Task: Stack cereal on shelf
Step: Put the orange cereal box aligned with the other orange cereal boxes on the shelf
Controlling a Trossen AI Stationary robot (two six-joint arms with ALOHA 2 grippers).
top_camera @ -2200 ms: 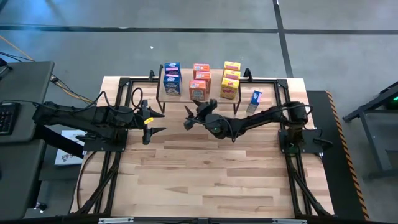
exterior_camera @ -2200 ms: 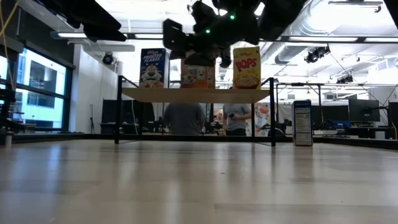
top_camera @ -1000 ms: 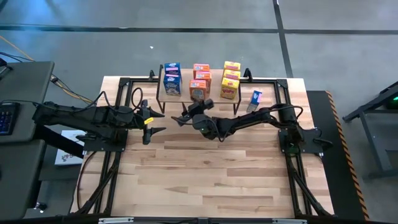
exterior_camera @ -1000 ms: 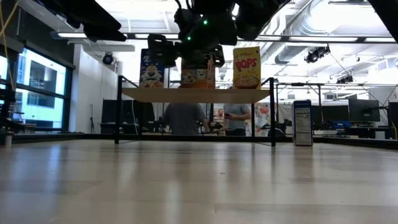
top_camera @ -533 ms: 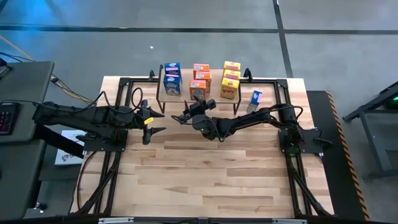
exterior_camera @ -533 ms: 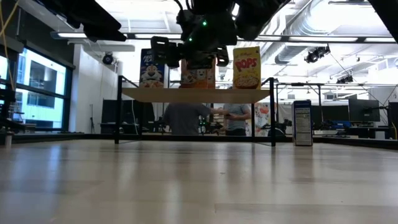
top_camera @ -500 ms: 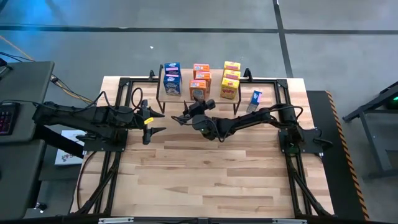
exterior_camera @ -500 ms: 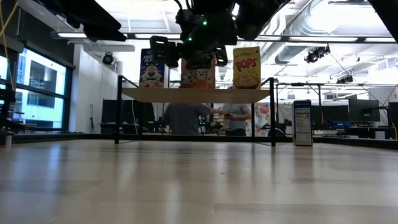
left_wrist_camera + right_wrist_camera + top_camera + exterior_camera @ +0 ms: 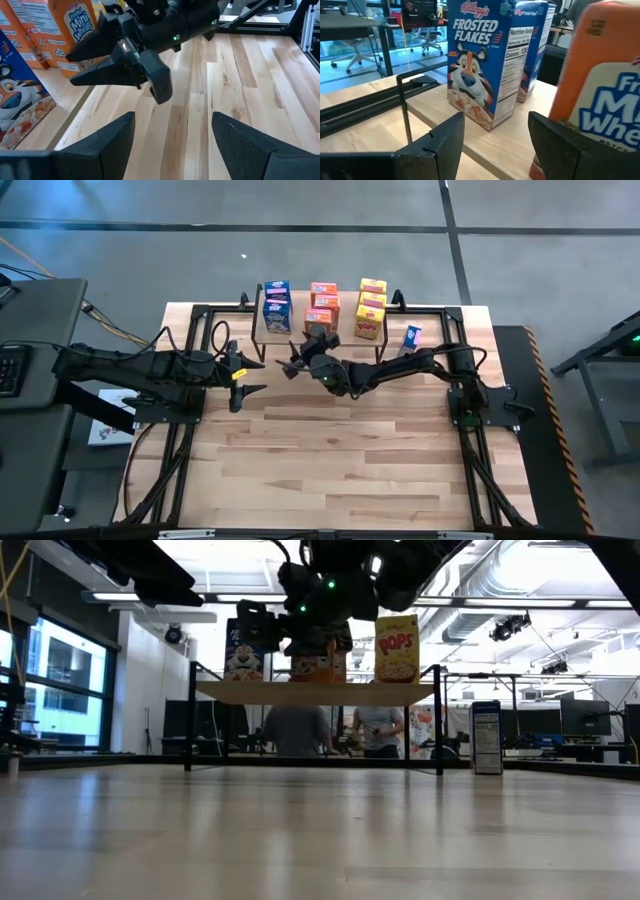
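Overhead: shelf [image 9: 300,332] at table's far edge carries two blue boxes [image 9: 276,308], three orange boxes [image 9: 322,302], three yellow boxes [image 9: 370,308]; a third blue box [image 9: 411,338] stands on the table just right of it. Right gripper [image 9: 297,358] at shelf's front, left gripper [image 9: 250,378] well apart.
Low: Pops box [image 9: 397,648] atop shelf.
Left wrist: left fingers [image 9: 107,137] spread, empty.
Right wrist: right fingers [image 9: 442,137] parted, empty, facing Frosted Flakes box [image 9: 477,62].
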